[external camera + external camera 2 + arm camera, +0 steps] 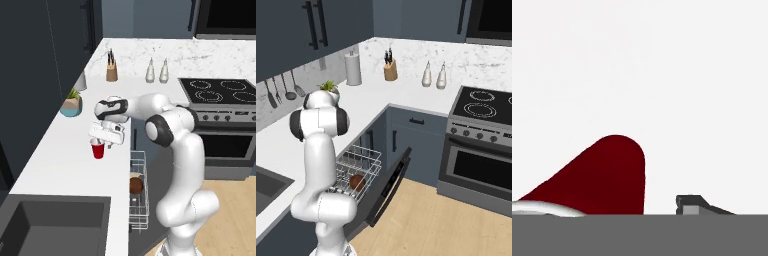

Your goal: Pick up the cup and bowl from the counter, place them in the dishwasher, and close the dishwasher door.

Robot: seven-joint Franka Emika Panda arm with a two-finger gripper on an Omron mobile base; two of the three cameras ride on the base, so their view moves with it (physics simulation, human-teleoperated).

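— Two things to track, the cup and the bowl. What does the left base view give?

— The cup (98,149) stands upright on the counter (65,165), near its front edge, with the sink (55,225) closer to the camera and the teal plant pot (71,106) farther back. The gripper (99,141) hangs right over the cup's rim, the white hand just above it. The bowl (136,185) sits in the white wire rack (139,192) of the dishwasher (142,200), which is pulled out below the counter edge.

— And the fingers, are they on the cup?

— I cannot tell from there; the hand covers them. A knife block (112,70) and two white shaker bottles (157,71) stand at the back, well apart from the cup.

— Right base view?

— The arm blocks the cup. The dishwasher door (390,186) hangs open, tilted down toward the floor, and the rack (358,167) juts out above it with the bowl (357,182) around its middle.

— Hand view?

— The cup (602,177) fills the lower left, red wall and a strip of white rim, lying slanted because the camera is rolled. One dark fingertip (694,203) shows just beside its wall, with a narrow gap between them. White counter (662,65) lies behind. Whether the jaws grip the cup, I cannot tell.
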